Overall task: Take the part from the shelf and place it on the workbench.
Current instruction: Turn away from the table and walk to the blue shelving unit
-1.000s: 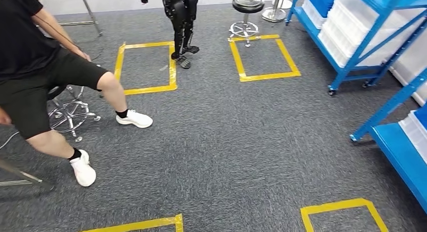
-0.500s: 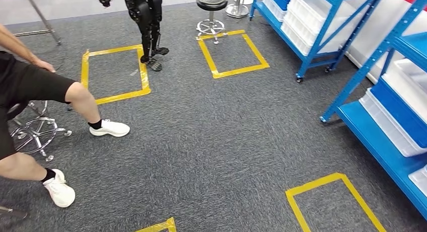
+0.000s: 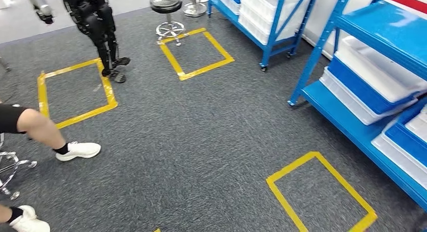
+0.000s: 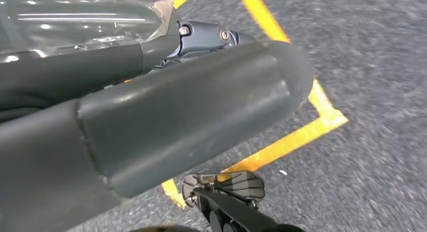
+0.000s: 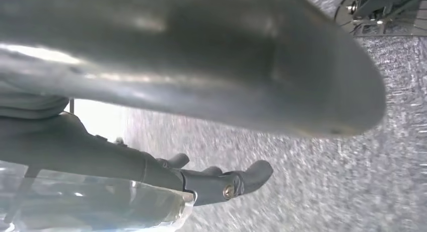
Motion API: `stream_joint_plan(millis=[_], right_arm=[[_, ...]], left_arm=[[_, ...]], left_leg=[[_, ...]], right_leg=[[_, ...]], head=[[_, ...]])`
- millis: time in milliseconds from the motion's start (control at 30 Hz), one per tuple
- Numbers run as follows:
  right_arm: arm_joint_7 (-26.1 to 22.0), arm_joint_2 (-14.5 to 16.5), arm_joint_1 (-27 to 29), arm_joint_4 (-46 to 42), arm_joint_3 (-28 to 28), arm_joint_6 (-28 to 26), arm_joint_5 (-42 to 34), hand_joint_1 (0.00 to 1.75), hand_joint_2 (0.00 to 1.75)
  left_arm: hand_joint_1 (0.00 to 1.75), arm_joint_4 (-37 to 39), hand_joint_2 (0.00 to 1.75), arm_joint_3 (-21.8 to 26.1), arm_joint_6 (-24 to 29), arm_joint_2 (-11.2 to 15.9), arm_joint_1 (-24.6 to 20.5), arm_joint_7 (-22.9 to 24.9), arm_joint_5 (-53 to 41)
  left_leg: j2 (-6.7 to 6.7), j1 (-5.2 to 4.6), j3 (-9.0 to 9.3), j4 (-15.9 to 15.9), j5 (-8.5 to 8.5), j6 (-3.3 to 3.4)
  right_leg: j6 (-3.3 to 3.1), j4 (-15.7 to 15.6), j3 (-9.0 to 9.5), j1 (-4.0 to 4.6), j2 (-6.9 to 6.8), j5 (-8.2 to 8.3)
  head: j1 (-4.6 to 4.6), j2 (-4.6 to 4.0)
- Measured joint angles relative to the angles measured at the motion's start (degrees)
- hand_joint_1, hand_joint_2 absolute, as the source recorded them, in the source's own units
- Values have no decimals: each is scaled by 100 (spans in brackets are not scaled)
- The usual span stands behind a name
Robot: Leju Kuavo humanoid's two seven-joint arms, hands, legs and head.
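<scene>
Grey carpet marked with yellow tape squares (image 3: 319, 191) lay between a seated person's legs (image 3: 48, 136), a second dark humanoid (image 3: 95, 25) standing by its own square, and the blue shelf (image 3: 362, 131) of white bins (image 3: 375, 73) on the right, presumably where the part waited, though none could be made out. Both arms hung toward the floor, likely for walking; the left hand (image 4: 151, 111) and right hand (image 5: 201, 76) carried nothing visible, and whether their fingers were spread or curled could not be told.

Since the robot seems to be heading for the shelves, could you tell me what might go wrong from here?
1. A seated person's leg and white shoe stretch onto the carpet on the left; a wide turn might clip them.
2. The blue shelf juts out low on the right, so a leg or arm could knock its edge or the white bins.
3. Another robot stands ahead.
</scene>
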Motion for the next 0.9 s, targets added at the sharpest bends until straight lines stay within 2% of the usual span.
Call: stream_joint_plan(millis=[33,67,100,133,167,200,267,333,400,467,500,533,567,600,633,667,700,733,767,800,833,900], right_arm=[[11,18,4,0,-38,-19,-7,0,0],[20,32,5,-1,-69,-26,-12,0,0],[27,44,3,-1,-96,-32,-15,0,0],[32,51,-4,-1,-115,-34,-17,0,0],[34,55,-10,-2,-131,-36,-19,0,0],[38,57,-9,-2,-144,-38,-20,0,0],[40,55,12,-1,-171,-44,-19,0,0],[17,58,28,0,-196,-51,10,0,0],[-81,79,1,0,-203,-56,144,0,0],[-208,106,-40,0,-162,-28,387,0,0],[-244,116,-58,0,-123,6,501,0,0],[-260,122,-78,0,-81,50,594,0,0],[-258,125,-103,0,-44,90,643,0,0],[-252,126,-132,-1,-23,118,650,0,0],[-247,127,-161,-1,-14,134,630,0,0],[-248,127,-184,-2,-10,140,597,0,0],[-253,127,-196,-2,-10,138,565,0,0],[-261,125,-198,-2,-10,134,540,0,0],[-269,121,-192,-2,-10,127,522,0,0],[-275,120,-181,-2,-10,121,508,0,0],[-279,115,-170,-2,-10,116,498,0,0],[-282,110,-158,-2,-11,109,489,0,0]], left_arm=[[0,-1,0,-42,-18,13,-30,21,-10],[0,-1,0,-77,-30,25,-58,31,-14],[0,-2,0,-109,-37,37,-78,35,-16],[0,-2,0,-134,-40,45,-92,35,-16],[0,-2,0,-150,-43,52,-104,35,-16],[0,-2,0,-162,-43,56,-113,35,-16],[0,-2,0,-185,-43,55,-138,36,-16],[0,-3,0,-205,-41,54,-161,50,14],[0,-4,0,-178,-12,74,-160,79,149],[0,-4,0,-71,73,110,-126,56,390],[0,-4,0,5,118,126,-102,13,503],[0,-4,0,80,152,141,-76,-43,593],[0,-4,0,143,164,153,-48,-98,643],[0,-4,0,189,154,162,-24,-139,654],[0,-4,0,220,132,171,-1,-165,636],[0,-3,0,240,103,177,15,-172,609],[0,-3,0,254,76,181,25,-161,574],[0,-2,0,263,58,184,30,-145,545],[0,-2,0,267,47,183,30,-129,528],[0,-2,0,270,43,185,27,-116,517],[0,-2,0,273,42,189,25,-111,515],[0,-1,0,281,41,198,34,-99,510]], left_leg=[[-11,5,26,-133,168,3],[-50,17,146,-461,414,7],[-166,35,303,-869,654,12],[-280,52,439,-1216,819,16],[-369,56,522,-1443,905,26],[-416,43,550,-1538,921,47],[-305,12,553,-1574,940,122],[-182,10,570,-1633,984,216],[-31,-6,578,-1667,999,277],[144,-30,573,-1667,988,295],[226,-36,572,-1667,982,293],[299,-37,574,-1666,977,287],[365,-36,580,-1666,971,278],[423,-40,592,-1665,962,264],[472,-53,613,-1665,948,239],[517,-62,641,-1667,929,204],[563,-69,674,-1672,908,163],[614,-68,708,-1685,891,121],[675,-59,740,-1698,875,79],[664,-42,758,-1678,841,42],[570,-24,738,-1584,757,16],[231,8,521,-1050,411,-20]], right_leg=[[1,3,15,1,92,-1],[9,8,32,-2,183,-7],[24,20,35,0,267,-16],[50,44,25,15,347,-32],[84,61,-1,29,412,-43],[123,71,-37,37,470,-44],[205,69,-105,28,540,-30],[239,243,-221,27,331,-117],[211,856,-542,27,10,-405],[214,1587,-926,14,-102,-679],[246,1717,-992,6,-122,-698],[294,1621,-938,-1,-146,-630],[345,1287,-756,-10,-201,-488],[378,830,-510,-17,-321,-326],[384,446,-312,-5,-468,-188],[359,180,-177,16,-587,-96],[311,67,-129,44,-659,-56],[262,67,-142,77,-647,-44],[210,56,-129,82,-578,-32],[163,34,-103,49,-507,-12],[104,12,-76,11,-436,16],[7,-15,-40,-55,-298,62]], head=[[-1,0],[-1,0],[-1,0],[2,0],[8,0],[10,0],[15,0],[28,0],[56,0],[68,0],[68,0],[68,0],[69,0],[71,0],[73,0],[72,0],[68,0],[62,0],[56,0],[46,0],[36,0],[10,0]])
